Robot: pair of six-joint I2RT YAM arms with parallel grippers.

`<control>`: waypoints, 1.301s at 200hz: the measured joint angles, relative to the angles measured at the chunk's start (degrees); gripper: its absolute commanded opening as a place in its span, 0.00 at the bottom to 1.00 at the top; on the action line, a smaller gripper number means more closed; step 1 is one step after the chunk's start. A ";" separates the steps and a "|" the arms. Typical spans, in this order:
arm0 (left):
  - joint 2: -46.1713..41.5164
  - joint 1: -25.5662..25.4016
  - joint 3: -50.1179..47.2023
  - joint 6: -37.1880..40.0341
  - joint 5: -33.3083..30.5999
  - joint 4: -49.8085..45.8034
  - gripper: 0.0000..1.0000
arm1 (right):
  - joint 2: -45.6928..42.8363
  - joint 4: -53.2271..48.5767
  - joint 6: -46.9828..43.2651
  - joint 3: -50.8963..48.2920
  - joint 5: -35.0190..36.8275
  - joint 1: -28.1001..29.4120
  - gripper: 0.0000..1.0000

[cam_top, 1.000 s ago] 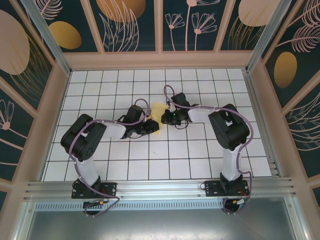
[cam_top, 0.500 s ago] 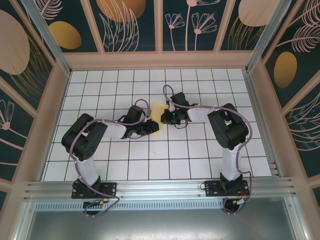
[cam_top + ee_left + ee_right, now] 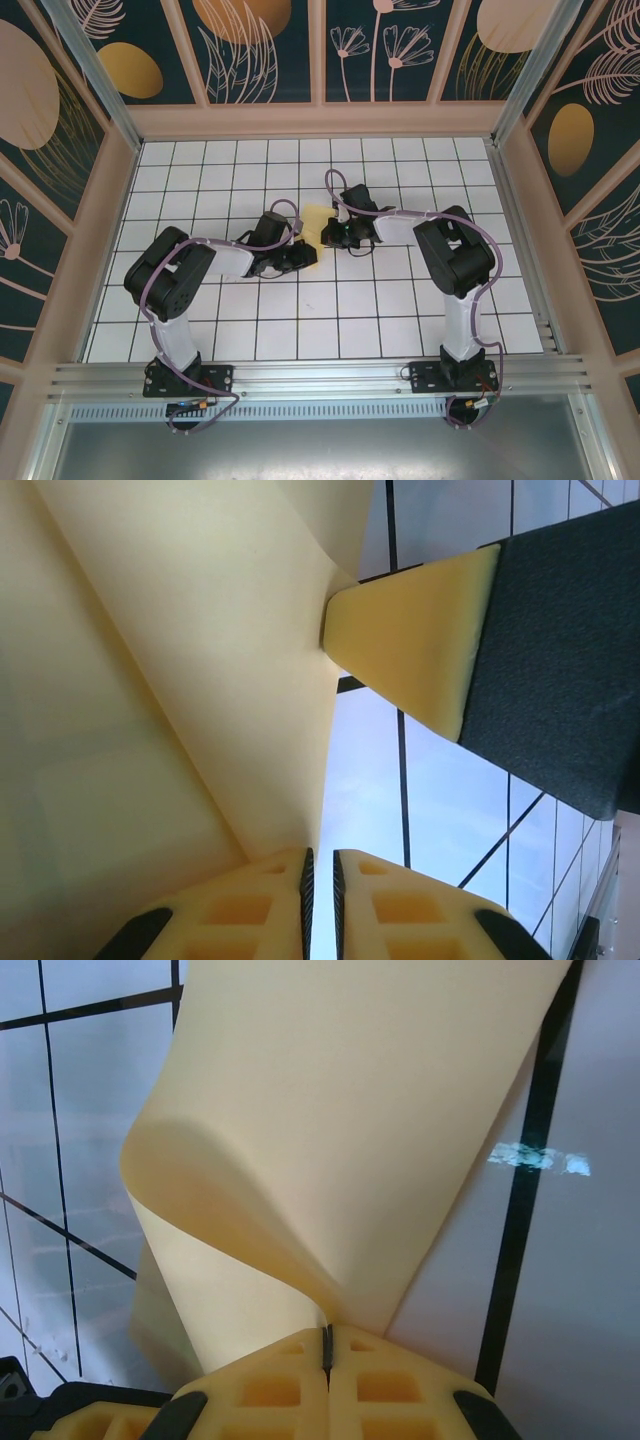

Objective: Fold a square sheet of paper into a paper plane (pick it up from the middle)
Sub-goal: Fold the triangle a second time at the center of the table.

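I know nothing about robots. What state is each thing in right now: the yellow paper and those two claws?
square sheet of paper: bent into a soft curl, pinched at one spot, not yet a plane.
right gripper: shut on the paper.
left gripper: nearly closed, a thin slit left; paper lies against it, but I cannot tell whether it grips it.

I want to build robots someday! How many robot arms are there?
2. The left arm stands left, the right arm stands right, both reaching to the yellow paper between them.
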 measured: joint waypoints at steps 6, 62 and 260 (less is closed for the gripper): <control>0.00 0.00 0.11 0.04 -0.20 -0.24 0.16 | 0.00 -0.02 0.00 0.02 0.02 0.00 0.06; 0.07 -0.11 0.72 0.48 -1.46 -1.90 0.14 | 0.02 -0.55 0.00 0.66 0.26 0.00 0.08; 0.26 -0.85 2.49 0.46 -4.39 -5.62 0.12 | -9.42 -2.12 2.19 -3.89 9.77 2.71 0.22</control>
